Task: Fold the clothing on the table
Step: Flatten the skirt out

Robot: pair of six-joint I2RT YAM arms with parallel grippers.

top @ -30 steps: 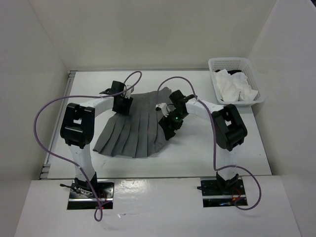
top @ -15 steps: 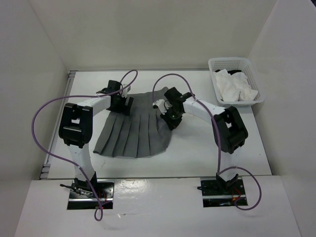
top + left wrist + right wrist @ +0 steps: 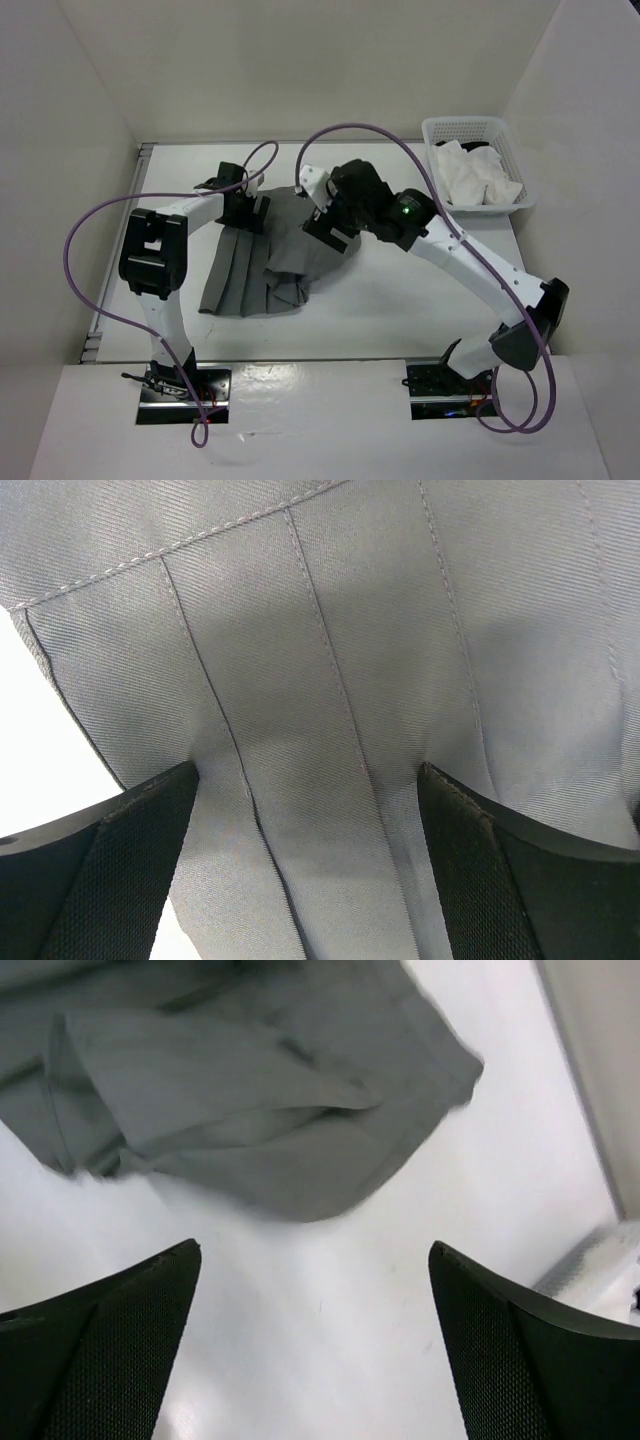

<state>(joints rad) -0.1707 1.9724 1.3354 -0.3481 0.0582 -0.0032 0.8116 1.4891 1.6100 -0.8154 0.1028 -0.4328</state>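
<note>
At the clothing (image 3: pixel 250 275), wrist views alone show left end effector (image 3: pixel 308 775) spread wide, empty; right end effector (image 3: pixel 315 1250) likewise.

1. I was running the rig in what looked like a robotics lab: a white table (image 3: pixel 400 310) was boxed in by plain white walls (image 3: pixel 300 70).
2. The left arm (image 3: pixel 160 250) and right arm (image 3: pixel 470 265) were bolted to metal plates (image 3: pixel 183 395) and trailed purple cables (image 3: pixel 80 270).
</note>
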